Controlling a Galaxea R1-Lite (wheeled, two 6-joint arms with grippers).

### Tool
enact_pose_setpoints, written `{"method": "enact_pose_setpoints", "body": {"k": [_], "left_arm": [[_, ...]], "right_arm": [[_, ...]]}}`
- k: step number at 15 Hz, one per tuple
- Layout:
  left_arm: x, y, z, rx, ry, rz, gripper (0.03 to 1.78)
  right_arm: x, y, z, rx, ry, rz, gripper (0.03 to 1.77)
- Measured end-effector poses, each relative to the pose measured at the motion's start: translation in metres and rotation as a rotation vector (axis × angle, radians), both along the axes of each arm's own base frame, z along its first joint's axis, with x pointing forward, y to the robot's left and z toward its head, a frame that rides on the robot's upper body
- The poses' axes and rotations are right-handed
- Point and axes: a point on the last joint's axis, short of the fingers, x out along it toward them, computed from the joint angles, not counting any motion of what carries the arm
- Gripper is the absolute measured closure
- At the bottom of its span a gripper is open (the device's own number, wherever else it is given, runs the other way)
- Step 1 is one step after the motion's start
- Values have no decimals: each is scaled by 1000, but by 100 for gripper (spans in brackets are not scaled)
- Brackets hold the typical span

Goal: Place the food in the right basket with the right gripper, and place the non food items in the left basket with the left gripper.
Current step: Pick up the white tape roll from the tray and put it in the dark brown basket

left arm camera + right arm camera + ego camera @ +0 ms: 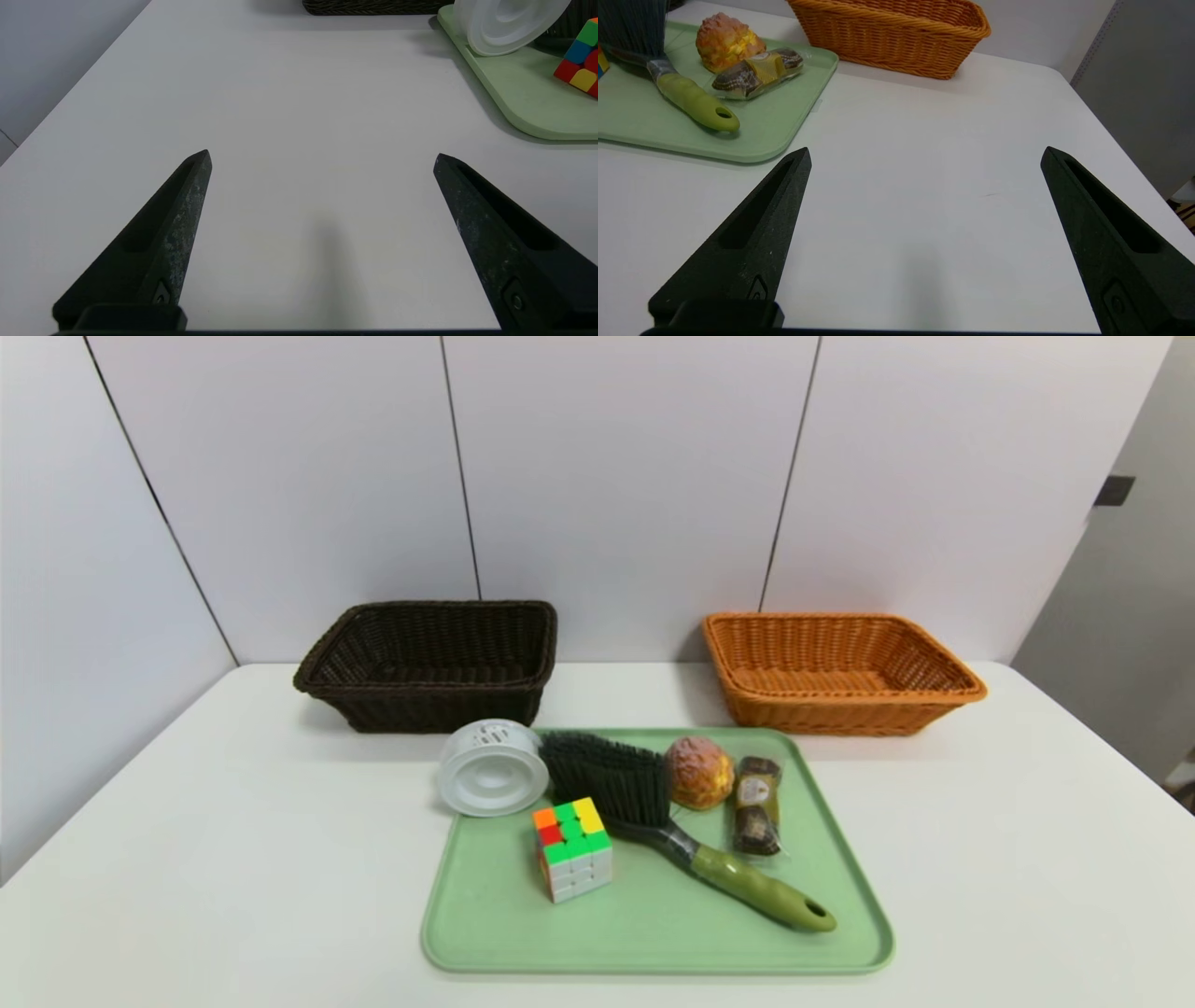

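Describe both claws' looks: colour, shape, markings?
Left claw: black, two long fingers tapering to points, each with a recessed slot and a small screw near its base; pale scuffs along the inner faces. Right claw: same black tapered pair, slots and screws, only faint specks. No lettering or cables visible on either.

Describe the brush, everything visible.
The brush has dense black bristles, a dark grey neck and a glossy olive-green handle with a hole at its end. It lies diagonally on the green tray, bristles toward the baskets, handle toward the tray's near right corner. Bristles look whole; the bun and spool sit close, contact unclear.
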Motion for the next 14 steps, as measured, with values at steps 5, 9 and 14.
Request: {"method": "enact_pose_setpoints", "body": {"k": [5, 9, 14], "left_arm": [[-15, 0, 40, -59, 49, 3, 12], [-2, 0, 84, -82, 105, 0, 12], [43, -1, 145, -102, 193, -62, 12]], "right_arm": [[-22, 0, 37, 7, 6, -9, 10], [-24, 0, 75, 11, 48, -21, 10], [7, 0, 102, 12, 200, -26, 10]]}}
